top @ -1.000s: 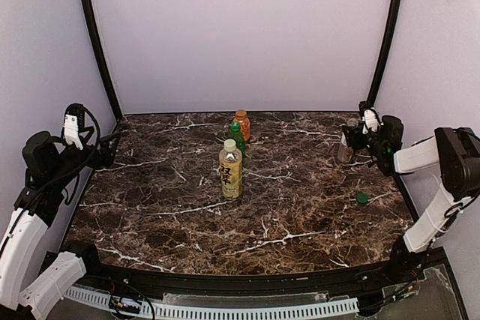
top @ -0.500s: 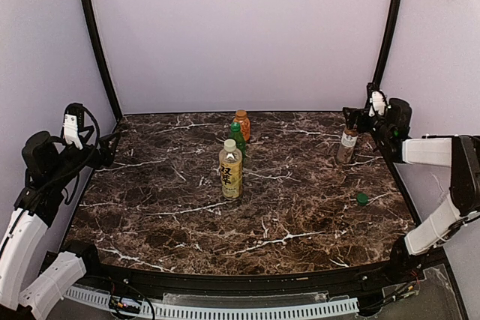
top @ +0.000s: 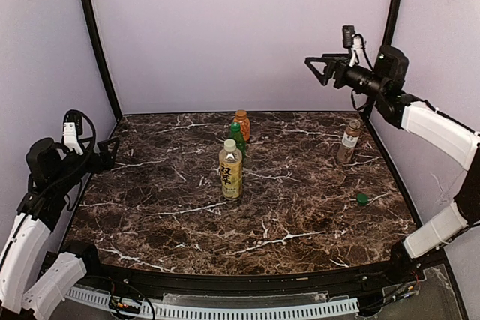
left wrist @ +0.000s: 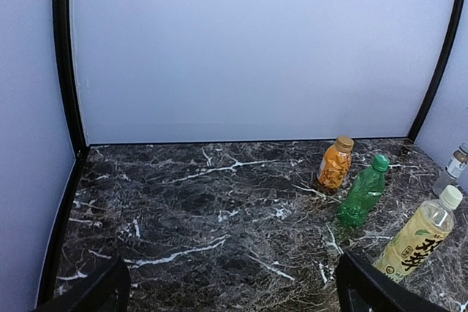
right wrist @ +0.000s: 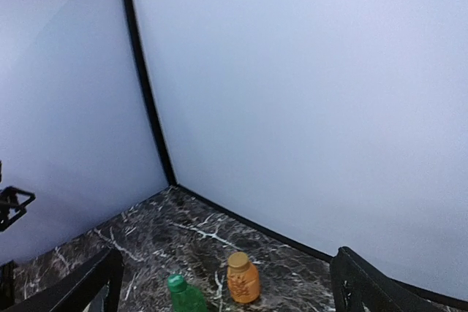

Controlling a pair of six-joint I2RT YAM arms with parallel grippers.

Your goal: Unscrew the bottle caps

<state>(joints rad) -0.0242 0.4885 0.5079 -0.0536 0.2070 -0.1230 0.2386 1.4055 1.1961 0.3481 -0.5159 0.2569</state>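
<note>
The tall yellow bottle point(top: 230, 170) with a white cap stands mid-table. The green bottle point(top: 237, 137) and the squat orange bottle point(top: 242, 124) stand behind it, both capped. The clear bottle point(top: 347, 141) with a white label stands at the right, without its cap. My right gripper point(top: 318, 70) is open and empty, raised high above the table's right rear. My left gripper point(top: 111, 150) is open and empty over the table's left edge. The left wrist view shows the orange bottle point(left wrist: 335, 165), the green bottle point(left wrist: 362, 191), the yellow bottle point(left wrist: 420, 236) and the clear bottle point(left wrist: 452, 170).
A loose green cap point(top: 362, 199) lies on the marble table point(top: 165, 215) near the right edge. Black frame posts point(top: 94, 35) stand at the back corners before pale walls. The right wrist view shows the orange bottle point(right wrist: 243, 278) and the green bottle point(right wrist: 183, 294) below.
My right gripper has let go of the clear bottle and risen high, up and to the left. The clear bottle stays standing. The left arm has barely moved.
</note>
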